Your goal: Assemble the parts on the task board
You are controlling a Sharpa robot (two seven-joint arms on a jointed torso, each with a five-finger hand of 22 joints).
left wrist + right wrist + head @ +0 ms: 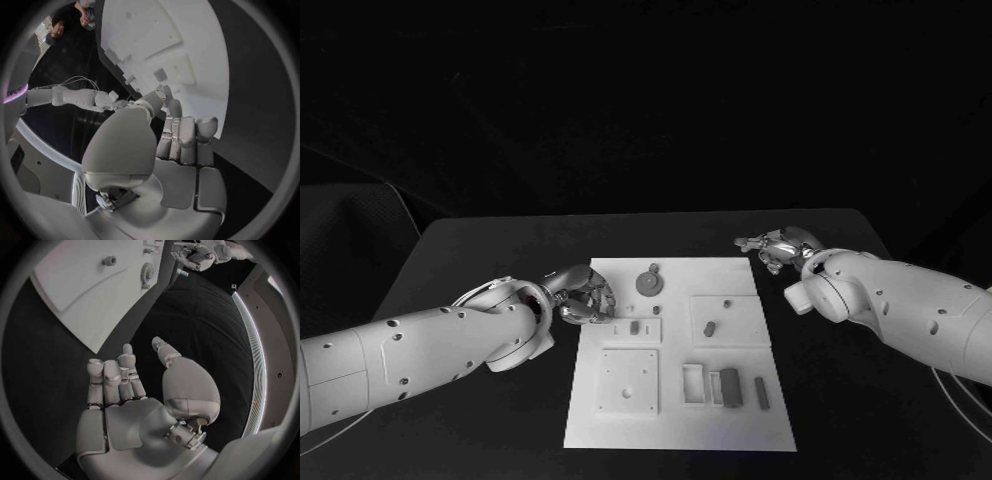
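Note:
The white task board [678, 432] lies in the middle of the black table. On it are a round grey part [648, 282] near the far edge, two small parts [710, 327] in the middle row, and upright grey bars [728, 385] near the front right. My left hand [578, 297] sits at the board's left edge, fingers [184, 135] curled and close to the rim, most likely holding something. My right hand [773, 245] hovers over the bare table just off the board's far right corner, its fingers [119, 372] extended and holding nothing.
A flat square plate lies on the board's front left. The board [75, 295] and round part [148, 274] also appear in the right wrist view, with the left hand [199, 255] beyond. Black table [473, 250] surrounds the board.

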